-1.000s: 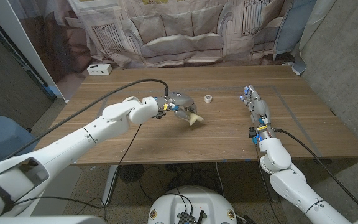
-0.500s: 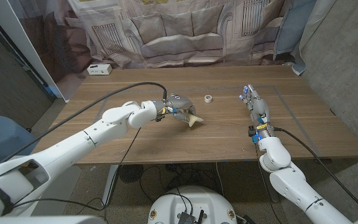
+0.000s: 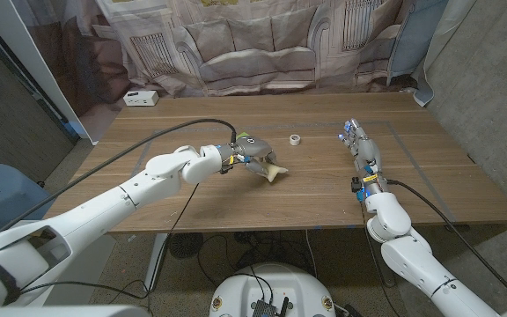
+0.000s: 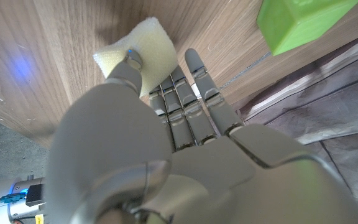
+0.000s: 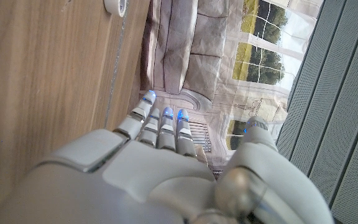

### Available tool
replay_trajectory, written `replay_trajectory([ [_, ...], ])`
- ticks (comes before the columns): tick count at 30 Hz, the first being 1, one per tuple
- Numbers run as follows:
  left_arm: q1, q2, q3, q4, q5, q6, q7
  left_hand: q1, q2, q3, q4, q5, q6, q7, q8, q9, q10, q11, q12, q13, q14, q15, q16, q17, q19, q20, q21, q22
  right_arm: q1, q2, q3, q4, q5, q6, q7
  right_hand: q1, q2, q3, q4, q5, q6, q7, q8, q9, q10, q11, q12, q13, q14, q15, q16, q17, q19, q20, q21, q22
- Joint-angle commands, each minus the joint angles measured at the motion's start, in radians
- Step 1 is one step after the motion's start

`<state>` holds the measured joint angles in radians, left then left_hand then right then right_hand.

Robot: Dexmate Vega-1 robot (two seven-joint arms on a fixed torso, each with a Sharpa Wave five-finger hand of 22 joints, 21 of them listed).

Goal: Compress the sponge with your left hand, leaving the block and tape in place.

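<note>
left hand [image 3: 252,151] gripped the sponge [image 3: 274,170] near the counter [image 3: 236,198] middle, fingers [image 4: 188,99] curled over it. block [image 4: 300,22] sat just beyond the hand, tape [image 3: 295,139] a little farther right. right hand [image 3: 363,151] stood on edge, fingers apart, holding nothing.

I see a small white box [image 3: 140,98] near the table's [image 3: 236,202] far left corner, printed curtain [image 3: 253,44] behind.

No readable text, label, brand, number or sign anywhere: none on the table [image 3: 429,189], none on the small white box [image 3: 140,98] at its far corner, too small to make out.
</note>
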<state>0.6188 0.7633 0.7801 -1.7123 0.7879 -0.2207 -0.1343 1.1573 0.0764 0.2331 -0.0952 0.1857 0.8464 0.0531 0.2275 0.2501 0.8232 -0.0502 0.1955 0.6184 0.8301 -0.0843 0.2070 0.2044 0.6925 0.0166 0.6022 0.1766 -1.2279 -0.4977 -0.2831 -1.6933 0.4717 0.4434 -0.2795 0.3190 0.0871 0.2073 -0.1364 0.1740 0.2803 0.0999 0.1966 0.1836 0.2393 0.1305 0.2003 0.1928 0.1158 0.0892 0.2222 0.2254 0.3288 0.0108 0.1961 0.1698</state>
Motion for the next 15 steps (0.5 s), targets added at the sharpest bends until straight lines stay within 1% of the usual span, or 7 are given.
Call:
replay_trajectory([
  [1, -0.001, 0.001, 0.009, 0.007, 0.010, -0.001, -0.004, -0.018, -0.002, -0.005, 0.003, -0.002, -0.005, -0.005, -0.007, 0.000, -0.004, -0.001, -0.003, -0.001, -0.006, 0.000, -0.001, 0.003, 0.000, 0.001, -0.006, 0.003, 0.004, 0.004, -0.007, 0.009, -0.001, 0.008, 0.003, 0.012, 0.000, -0.002, 0.001, 0.006, 0.007, 0.000, -0.003, 0.003, 0.006, 0.001, 0.000, 0.002, 0.010, 0.001, -0.004, 0.002, 0.008, 0.001, 0.001, 0.004],
  [10, 0.001, 0.007, 0.008, -0.011, 0.018, 0.009, -0.020, -0.030, -0.005, -0.006, 0.003, -0.001, -0.020, -0.004, -0.017, -0.006, -0.019, 0.000, -0.006, -0.010, -0.025, 0.011, -0.006, 0.002, -0.011, 0.003, -0.014, 0.002, -0.005, 0.000, -0.003, 0.001, -0.001, 0.010, 0.000, 0.013, 0.002, -0.001, 0.000, 0.006, 0.008, 0.000, -0.003, 0.003, 0.005, 0.000, -0.001, 0.002, 0.010, 0.000, -0.004, 0.002, 0.008, 0.001, 0.001, 0.004],
  [12, 0.001, 0.009, 0.009, -0.013, 0.021, 0.010, -0.024, -0.036, -0.005, -0.007, 0.004, -0.001, -0.031, -0.006, -0.022, -0.008, -0.026, 0.000, -0.008, -0.013, -0.033, 0.015, -0.008, 0.002, -0.020, 0.005, -0.018, 0.002, -0.006, 0.000, -0.003, 0.001, 0.000, 0.010, 0.001, 0.013, 0.002, -0.001, 0.000, 0.006, 0.008, 0.000, -0.003, 0.003, 0.005, 0.000, -0.001, 0.002, 0.010, 0.000, -0.004, 0.002, 0.008, 0.001, 0.001, 0.004],
  [13, 0.001, 0.010, 0.009, -0.015, 0.025, 0.012, -0.025, -0.037, -0.006, -0.007, 0.004, -0.001, -0.033, -0.006, -0.023, -0.009, -0.034, -0.005, -0.010, -0.015, -0.039, 0.013, -0.010, 0.002, -0.023, 0.006, -0.020, 0.002, -0.007, -0.001, -0.003, -0.001, -0.001, 0.009, 0.000, 0.013, 0.002, -0.001, 0.000, 0.006, 0.008, 0.000, -0.003, 0.003, 0.006, 0.000, 0.000, 0.002, 0.010, 0.000, -0.004, 0.002, 0.008, 0.000, 0.001, 0.004],
  [15, 0.001, 0.011, 0.010, -0.019, 0.033, 0.014, -0.028, -0.042, -0.008, -0.008, 0.003, -0.001, -0.038, -0.005, -0.025, -0.011, -0.042, -0.003, -0.011, -0.019, -0.054, 0.013, -0.014, 0.002, -0.036, 0.005, -0.027, 0.002, -0.008, -0.001, -0.003, -0.002, 0.000, 0.008, 0.000, 0.014, 0.002, -0.001, 0.000, 0.006, 0.008, 0.000, -0.003, 0.003, 0.005, 0.000, -0.001, 0.002, 0.010, 0.000, -0.004, 0.002, 0.008, 0.000, 0.001, 0.004],
])
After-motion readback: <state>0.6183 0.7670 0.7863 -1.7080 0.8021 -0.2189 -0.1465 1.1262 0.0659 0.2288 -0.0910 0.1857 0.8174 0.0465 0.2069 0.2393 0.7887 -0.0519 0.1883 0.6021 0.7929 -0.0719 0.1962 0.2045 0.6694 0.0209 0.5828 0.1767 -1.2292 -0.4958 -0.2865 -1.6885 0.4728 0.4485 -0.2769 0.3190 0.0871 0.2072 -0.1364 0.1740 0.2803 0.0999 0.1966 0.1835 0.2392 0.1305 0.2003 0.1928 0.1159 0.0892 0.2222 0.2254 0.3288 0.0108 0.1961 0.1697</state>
